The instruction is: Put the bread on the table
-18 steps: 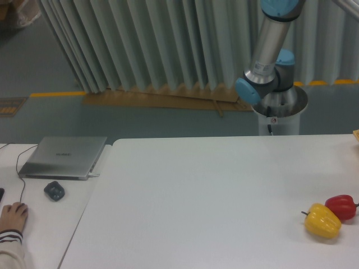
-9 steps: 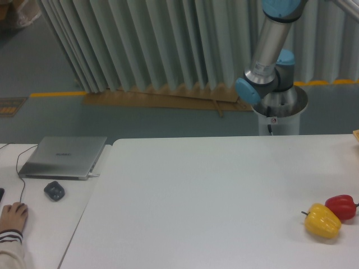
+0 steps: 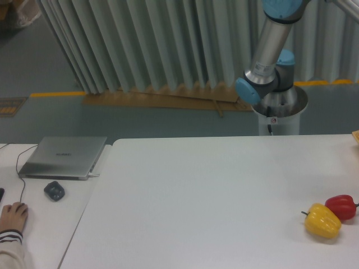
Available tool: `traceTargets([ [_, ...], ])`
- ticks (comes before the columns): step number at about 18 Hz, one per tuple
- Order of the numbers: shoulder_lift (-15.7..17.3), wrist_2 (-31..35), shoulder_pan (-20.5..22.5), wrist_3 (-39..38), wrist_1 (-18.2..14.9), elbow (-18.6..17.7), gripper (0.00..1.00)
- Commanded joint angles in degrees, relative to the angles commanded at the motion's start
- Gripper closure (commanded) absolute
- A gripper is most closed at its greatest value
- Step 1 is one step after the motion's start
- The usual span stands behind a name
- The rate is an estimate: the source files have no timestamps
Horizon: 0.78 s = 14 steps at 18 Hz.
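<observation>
Arm (image 3: 268, 61) rises from its base behind the table (image 3: 213, 185) and leaves the top of the view; gripper out of view, so its state cannot be told. A tan sliver at the right edge may be the bread (image 3: 355, 135) (too cropped to be sure). Yellow pepper (image 3: 322, 221) touches red pepper (image 3: 342, 206) at the table's right. Side desk: laptop (image 3: 63, 157), mouse (image 3: 54, 190), a hand (image 3: 12, 216).
</observation>
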Motion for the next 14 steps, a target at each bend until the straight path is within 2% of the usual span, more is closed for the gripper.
traceTargets([
  [1,0.0,0.0,0.0,0.1,0.0,0.2,0.44],
  [2,-0.1,0.0,0.0,0.2,0.0,0.2,0.45],
  [12,0.3,0.1,0.0,0.0,-0.4,0.7,0.50],
  [14,1.1,0.0,0.0,0.0,-2.2,1.4,0.51],
])
